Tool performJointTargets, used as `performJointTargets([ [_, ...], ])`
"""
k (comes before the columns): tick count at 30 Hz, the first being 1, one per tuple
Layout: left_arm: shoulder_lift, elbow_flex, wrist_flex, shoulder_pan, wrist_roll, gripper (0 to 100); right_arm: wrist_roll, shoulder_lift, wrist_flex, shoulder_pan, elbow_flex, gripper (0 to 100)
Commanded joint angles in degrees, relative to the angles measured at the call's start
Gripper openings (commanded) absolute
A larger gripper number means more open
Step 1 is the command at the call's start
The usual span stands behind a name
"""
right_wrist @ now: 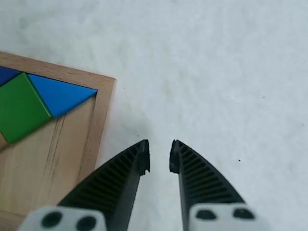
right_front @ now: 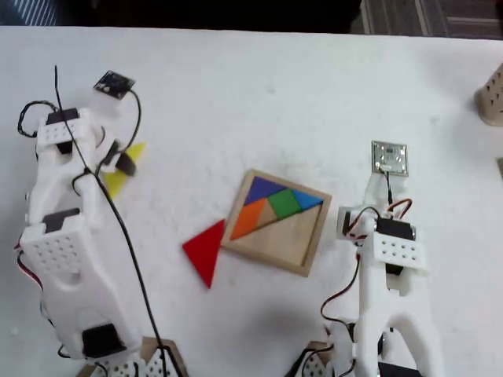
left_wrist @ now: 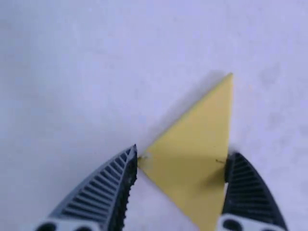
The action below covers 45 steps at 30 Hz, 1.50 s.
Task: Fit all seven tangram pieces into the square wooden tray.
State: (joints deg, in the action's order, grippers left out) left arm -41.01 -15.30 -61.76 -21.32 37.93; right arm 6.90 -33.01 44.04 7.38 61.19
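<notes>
**A:** What sits nearest the left wrist camera?

**B:** The left gripper (left_wrist: 182,159), low over the white table (left_wrist: 96,57). Its jaws are closed against the yellow triangle (left_wrist: 197,144). One ribbed tip meets a corner and the other presses the opposite edge. The triangle lies flat, and its far point aims away from the gripper.

**A:** And on the right?

**B:** The right gripper (right_wrist: 159,151) hangs over bare table. Its jaws are a narrow gap apart with nothing between them. Just beside it is a corner of the square wooden tray (right_wrist: 98,130).

**A:** What is in the tray?

**B:** Seen from above, the near half is bare wood. Beyond that an orange piece (right_front: 247,218) lies against the rim on the left arm's side. A green square (right_front: 284,203) sits next to it, with a light blue triangle (right_front: 308,200) toward the right arm's corner. A dark blue triangle (right_front: 263,188) fills the far corner.

**A:** Is anything outside it?

**B:** A red triangle (right_front: 206,247) lies flat at the tray's corner on the left arm's side. I cannot tell whether it touches the rim. The yellow triangle is well apart from the tray, farther out on that side. At the table's far right edge stands a tan object (right_front: 491,98) dotted with holes.
</notes>
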Motion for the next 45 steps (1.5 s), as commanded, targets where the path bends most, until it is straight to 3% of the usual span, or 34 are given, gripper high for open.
performJointTargets([
  [1, 1.1, -0.4, -1.8, 0.5, -0.3, 18, 0.8, -1.8, -0.9, -0.2, -0.6, 8.1],
  [9, 5.7, -0.7, -7.1, 1.1, -10.4, 18, 0.8, -1.9, -0.9, -0.2, -0.6, 8.1],
  [27, 18.2, -0.4, -19.6, 5.1, -18.7, 18, 0.8, -1.9, -0.9, -0.1, -0.6, 8.0],
  [36, 21.7, -0.4, -28.3, 14.8, -28.0, 18, 0.8, -1.9, -0.9, 1.4, -0.7, 8.1],
  [45, 23.3, 0.6, -29.7, 31.7, -38.3, 18, 0.8, -1.9, -1.0, 3.0, -0.7, 8.0],
])
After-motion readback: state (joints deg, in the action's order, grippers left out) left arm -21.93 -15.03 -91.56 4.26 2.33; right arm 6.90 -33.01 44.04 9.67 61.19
